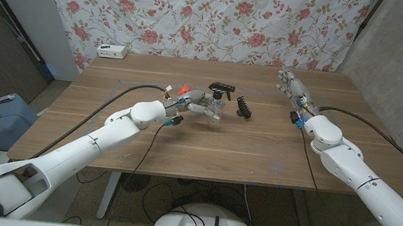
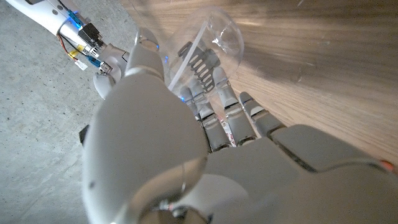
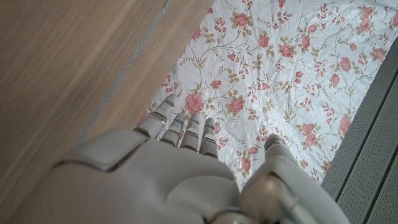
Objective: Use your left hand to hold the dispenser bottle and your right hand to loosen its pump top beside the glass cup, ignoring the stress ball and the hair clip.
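- Left robot hand (image 1: 201, 105) sits mid-table, fingers still part open round the clear dispenser bottle (image 1: 213, 113); its black pump top (image 1: 221, 90) pokes out toward the far edge.
- Right robot hand (image 1: 293, 86) waits well off to the right, fingers straight, holding nothing.
- Bottle looks transparent and slick; whether it is tilted or upright I cannot tell.

Makeshift lab: wooden table (image 1: 258, 146) before a floral sheet backdrop (image 1: 220, 16), cables (image 1: 144, 148) trailing.
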Available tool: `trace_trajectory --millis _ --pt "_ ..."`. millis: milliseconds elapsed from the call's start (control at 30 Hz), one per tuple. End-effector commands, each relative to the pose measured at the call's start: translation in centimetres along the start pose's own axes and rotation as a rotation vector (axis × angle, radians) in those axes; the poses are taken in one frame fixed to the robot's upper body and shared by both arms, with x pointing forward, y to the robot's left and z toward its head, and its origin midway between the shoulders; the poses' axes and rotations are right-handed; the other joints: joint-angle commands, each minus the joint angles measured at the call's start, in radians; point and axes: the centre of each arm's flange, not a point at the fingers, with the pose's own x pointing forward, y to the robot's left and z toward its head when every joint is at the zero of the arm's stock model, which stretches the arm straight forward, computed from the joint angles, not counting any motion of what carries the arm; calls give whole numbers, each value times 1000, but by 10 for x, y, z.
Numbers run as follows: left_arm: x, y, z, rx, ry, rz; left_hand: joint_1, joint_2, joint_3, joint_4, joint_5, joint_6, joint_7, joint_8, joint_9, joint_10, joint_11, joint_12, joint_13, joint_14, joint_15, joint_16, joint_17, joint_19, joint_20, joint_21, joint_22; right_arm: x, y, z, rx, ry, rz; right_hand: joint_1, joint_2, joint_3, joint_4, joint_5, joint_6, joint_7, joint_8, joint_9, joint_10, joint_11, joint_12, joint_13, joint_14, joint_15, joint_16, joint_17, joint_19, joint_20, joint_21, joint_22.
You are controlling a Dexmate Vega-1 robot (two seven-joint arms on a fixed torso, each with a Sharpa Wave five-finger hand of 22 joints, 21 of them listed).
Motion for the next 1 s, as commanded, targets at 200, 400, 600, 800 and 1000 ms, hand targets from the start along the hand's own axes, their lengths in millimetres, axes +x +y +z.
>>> trace_trajectory --millis 200,400,600,800,1000 --pt "11 2 7 39 43 37 2 71 21 14 -7 54 12 8 2 12 -1 6 7 42 -145 -3 1 -1 -138 -2 3 -5 -2 34 -194 15 62 43 -21 2 -40 8 47 1 15 5 23 19 5 3 32 -5 8 -3 45 -5 17 4" --pt "15 5 7 48 49 59 0 74 23 15 -10 59 10 9 2 18 -4 7 10 42 -146 -8 0 -2 -138 -2 3 -6 -3 43 -245 14 82 64 -42 -2 -63 7 67 4 19 6 24 29 4 4 40 8 7 -5 65 5 19 4" --pt "21 11 8 61 57 65 -1 76 25 15 -13 66 9 11 2 21 -6 7 13 44 -147 -11 0 -2 -138 -2 3 -7 -2 54 -308 35 101 97 -65 -2 -93 5 67 2 17 7 15 35 0 4 38 16 4 -5 69 38 16 5" --pt "28 15 9 81 64 67 0 77 27 14 -15 68 10 11 2 25 -4 7 16 46 -147 -15 -1 -2 -138 -2 3 -7 1 64 -365 46 120 136 -78 1 -124 2 67 -4 14 9 0 35 -4 6 23 47 -2 -3 59 85 9 7" --pt "32 18 10 102 78 71 -4 79 28 15 -18 71 10 11 2 29 -5 7 19 47 -146 -18 -1 -2 -137 -2 3 -7 5 71 -396 44 142 159 -80 5 -139 -2 70 -10 13 10 -15 37 -7 7 9 76 -5 -2 41 106 4 8"
